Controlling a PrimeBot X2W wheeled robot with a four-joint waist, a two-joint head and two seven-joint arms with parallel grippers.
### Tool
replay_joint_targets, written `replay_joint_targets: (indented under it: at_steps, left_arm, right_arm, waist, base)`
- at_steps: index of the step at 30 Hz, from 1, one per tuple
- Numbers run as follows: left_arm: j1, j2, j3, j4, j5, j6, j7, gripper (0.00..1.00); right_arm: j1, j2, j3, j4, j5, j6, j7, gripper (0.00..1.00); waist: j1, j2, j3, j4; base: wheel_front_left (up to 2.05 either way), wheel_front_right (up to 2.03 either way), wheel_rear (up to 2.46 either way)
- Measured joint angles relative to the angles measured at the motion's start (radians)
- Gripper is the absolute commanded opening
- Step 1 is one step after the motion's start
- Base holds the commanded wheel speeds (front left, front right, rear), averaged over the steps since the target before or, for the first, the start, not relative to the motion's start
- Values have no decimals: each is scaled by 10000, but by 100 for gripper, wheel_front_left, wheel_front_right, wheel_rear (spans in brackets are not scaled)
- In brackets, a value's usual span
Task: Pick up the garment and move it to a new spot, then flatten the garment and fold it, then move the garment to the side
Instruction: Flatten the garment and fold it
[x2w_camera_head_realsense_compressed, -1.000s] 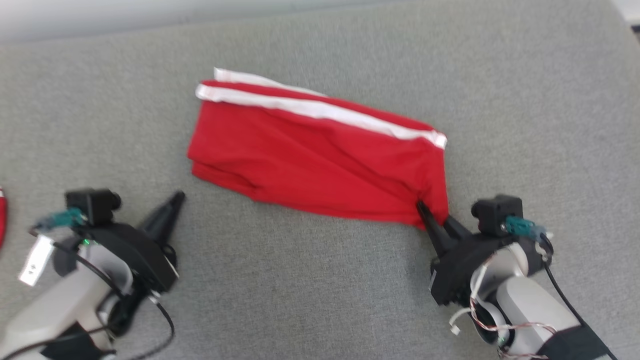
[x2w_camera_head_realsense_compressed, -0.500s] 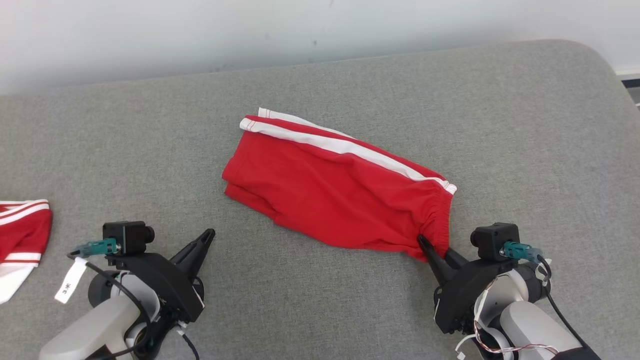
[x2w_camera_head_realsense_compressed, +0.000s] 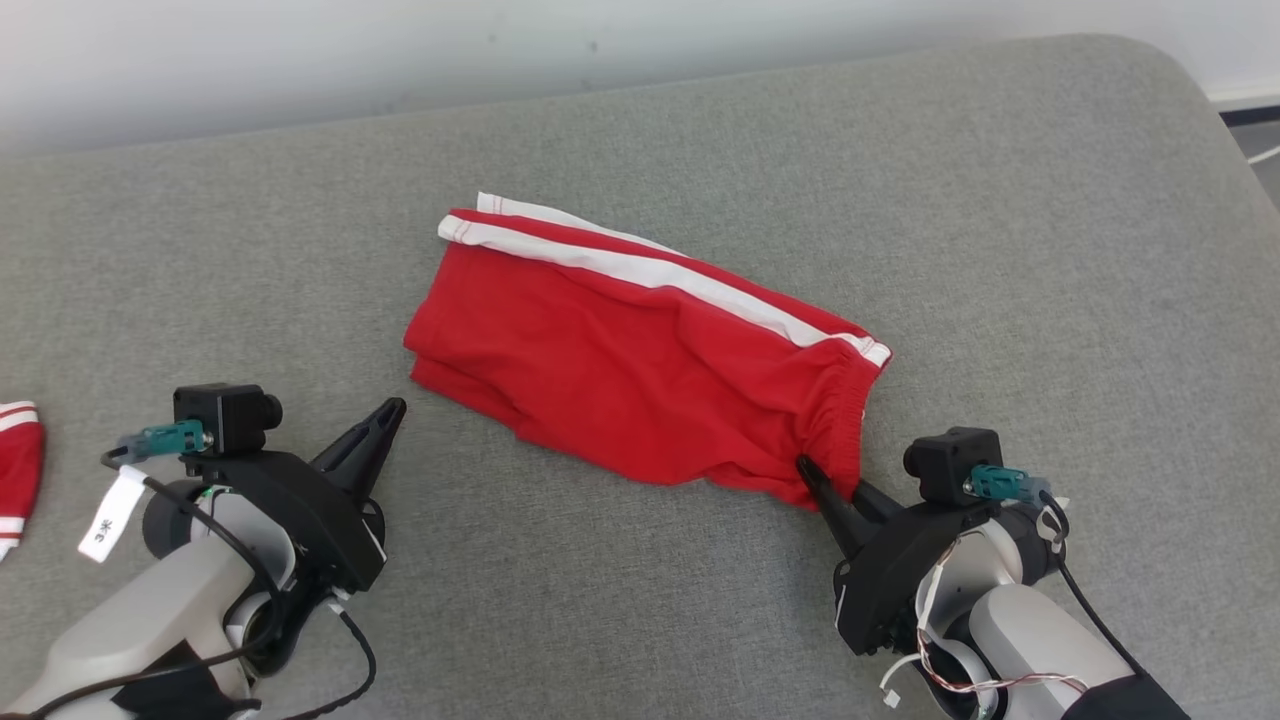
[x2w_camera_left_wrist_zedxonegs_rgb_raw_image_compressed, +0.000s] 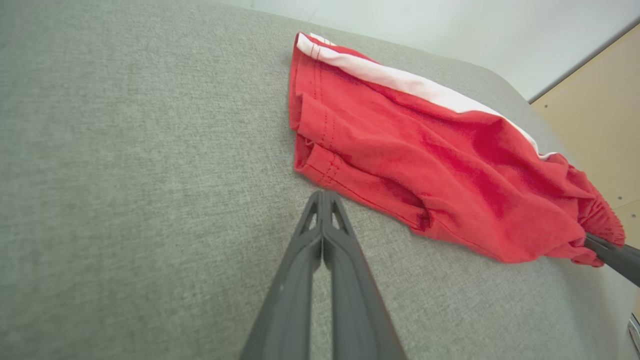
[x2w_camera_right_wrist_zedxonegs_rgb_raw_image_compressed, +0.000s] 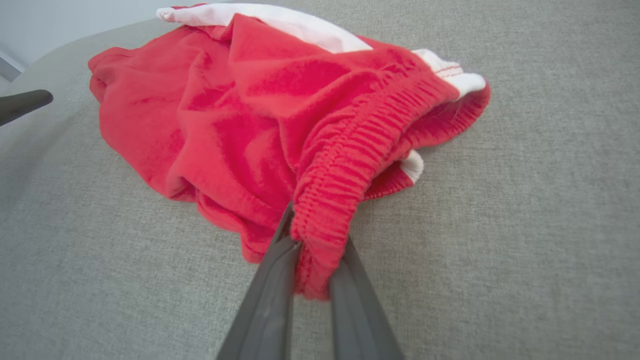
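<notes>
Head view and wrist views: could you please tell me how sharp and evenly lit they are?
Head view: sharp, soft even light, no glare on the red shorts. Left wrist view: wide-angle stretch, left hand looms large at the bottom. Right wrist view: waistband crisp at the right hand, faint shadow beneath.

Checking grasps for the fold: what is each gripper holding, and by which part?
The right gripper pinches the shorts at the near corner of the waistband. The left gripper is shut, holding nothing.
</notes>
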Motion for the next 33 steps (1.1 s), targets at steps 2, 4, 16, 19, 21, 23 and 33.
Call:
replay_joint_targets:
  at_steps: [2, 4, 16, 19, 21, 23, 33]
  left_arm:
    - [-68, 4, -40, 56, 15, 0, 0, 100]
    - [-207, 19, -54, 138, 67, 0, 0, 100]
    - [-710, -6, -278, 414, 111, 0, -35, 100]
    - [-805, -63, -303, 439, 111, 0, -35, 41]
    - [-805, -77, -311, 443, 109, 0, -44, 0]
    - [-809, -73, -334, 466, 109, 0, -44, 0]
    - [-746, -163, -518, 554, 81, 0, -77, 0]
  right_arm:
    - [-58, 23, 10, -52, -50, 0, 29, 0]
    - [-63, 44, 19, -59, -75, -4, 73, 0]
    - [-288, 105, 27, -148, -157, -27, 65, 0]
    - [-349, 105, 27, -140, -157, -29, 61, 0]
    - [-394, 105, 25, -128, -159, -35, 61, 0]
    - [-437, 104, 17, -109, -159, -58, 61, 0]
    - [-450, 88, -46, 138, -157, -48, -19, 0]
  waist:
    - [0, 0, 97, -80]
    - [0, 0, 196, -160]
    - [0, 0, 701, -483]
    - [0, 0, 752, -498]
    - [0, 0, 762, -496]
    - [0, 0, 772, -488]
    - [0, 0, 595, -367]
  base:
    - [0, 0, 0]
    - [0, 0, 0]
    - [0, 0, 0]
    - [0, 0, 0]
    - [0, 0, 0]
    - [0, 0, 0]
    - [0, 0, 0]
